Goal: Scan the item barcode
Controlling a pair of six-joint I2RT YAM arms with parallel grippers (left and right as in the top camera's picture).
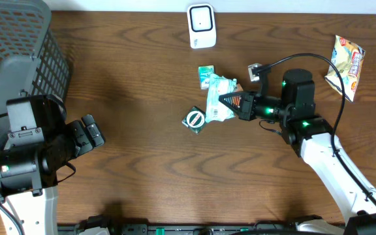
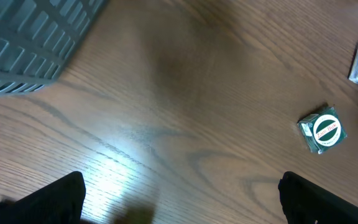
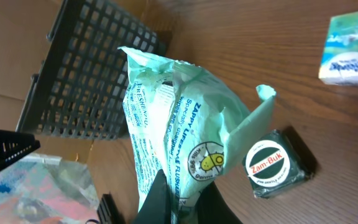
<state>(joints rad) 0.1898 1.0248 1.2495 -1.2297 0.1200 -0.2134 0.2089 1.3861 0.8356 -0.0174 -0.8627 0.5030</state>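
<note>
We have the green wipes packet pinched in our right hand near the middle of the surface; the left hand idles spread at nine o'clock. What we take for the scanner stands at twelve o'clock, so presenting the barcode remains.

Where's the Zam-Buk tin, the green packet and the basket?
Zam-Buk tin (image 1: 195,119), overhead view, its round label.
green packet (image 3: 173,118), right wrist view, its printed front.
basket (image 1: 8,29), overhead view, its mesh wall.
</note>
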